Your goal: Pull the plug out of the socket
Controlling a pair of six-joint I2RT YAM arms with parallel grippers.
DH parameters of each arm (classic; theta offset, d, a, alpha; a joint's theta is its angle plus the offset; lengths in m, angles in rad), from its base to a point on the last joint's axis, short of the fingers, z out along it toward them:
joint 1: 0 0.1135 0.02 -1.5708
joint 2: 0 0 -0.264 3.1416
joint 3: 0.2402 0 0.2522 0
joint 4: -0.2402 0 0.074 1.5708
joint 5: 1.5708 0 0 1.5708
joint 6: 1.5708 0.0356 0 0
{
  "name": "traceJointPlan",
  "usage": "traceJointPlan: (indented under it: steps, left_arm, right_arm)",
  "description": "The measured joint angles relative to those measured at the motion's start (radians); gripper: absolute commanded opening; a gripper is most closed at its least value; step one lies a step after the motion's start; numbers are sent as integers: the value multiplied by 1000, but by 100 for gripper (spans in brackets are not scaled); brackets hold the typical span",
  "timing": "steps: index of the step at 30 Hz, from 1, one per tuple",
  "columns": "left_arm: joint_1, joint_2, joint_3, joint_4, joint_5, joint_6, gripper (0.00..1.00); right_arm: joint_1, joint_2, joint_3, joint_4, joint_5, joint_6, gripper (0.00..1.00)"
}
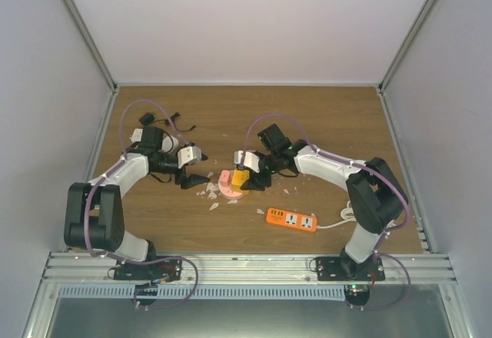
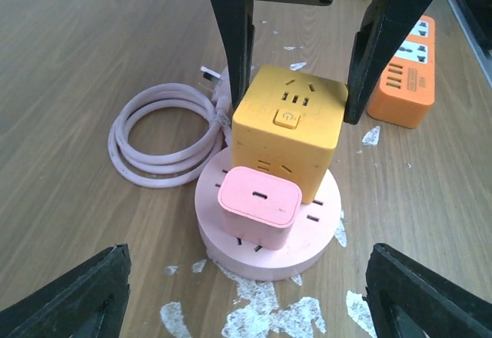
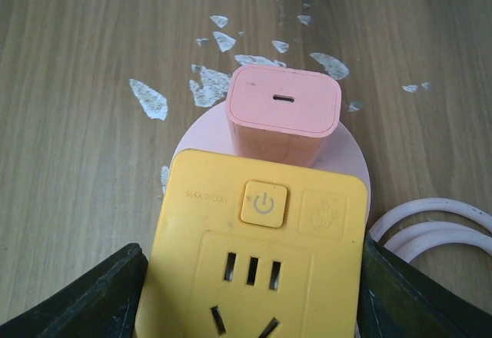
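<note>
Your left gripper [image 2: 246, 276] hung wide open before the pink plug [image 2: 259, 203], standing upright, port upward, in the round socket [image 2: 327, 200]. Right behind, your right gripper [image 2: 296, 115] clasped the yellow cube [image 2: 284, 150]; coiled cable [image 2: 165, 170] beside.

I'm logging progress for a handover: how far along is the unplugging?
Done: the approach. The right gripper straddles the yellow cube adapter, with fingers against two opposite sides. In hand: the grip, which looks closed. The left gripper hangs open in front of the pink round socket, touching nothing. Left: the pull itself. The cube sits seated on the socket, with the pink charger plugged in beside it.
</note>
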Motion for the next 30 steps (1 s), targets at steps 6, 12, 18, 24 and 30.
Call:
traceJointPlan:
  steps: [6,12,18,24,30]
  left_arm:
    - [-58,-2,-74,78,-32,-14,82]
    - [-135,6,-103,151,-86,-43,79]
    - [-198,42,-102,218,-129,-74,79]
    - [-286,60,-102,282,-193,-94,72]
    - [-308,74,-118,328,-239,-111,62]
  right_arm:
    - [0,-5,-2,-23,-21,-54,46]
    - [1,-29,-26,-35,-20,-88,46]
    - [0,-35,-33,-31,-21,-97,45]
    - [-2,-37,-42,-19,-29,-97,44]
    - [-2,-42,-49,-14,-40,-98,40]
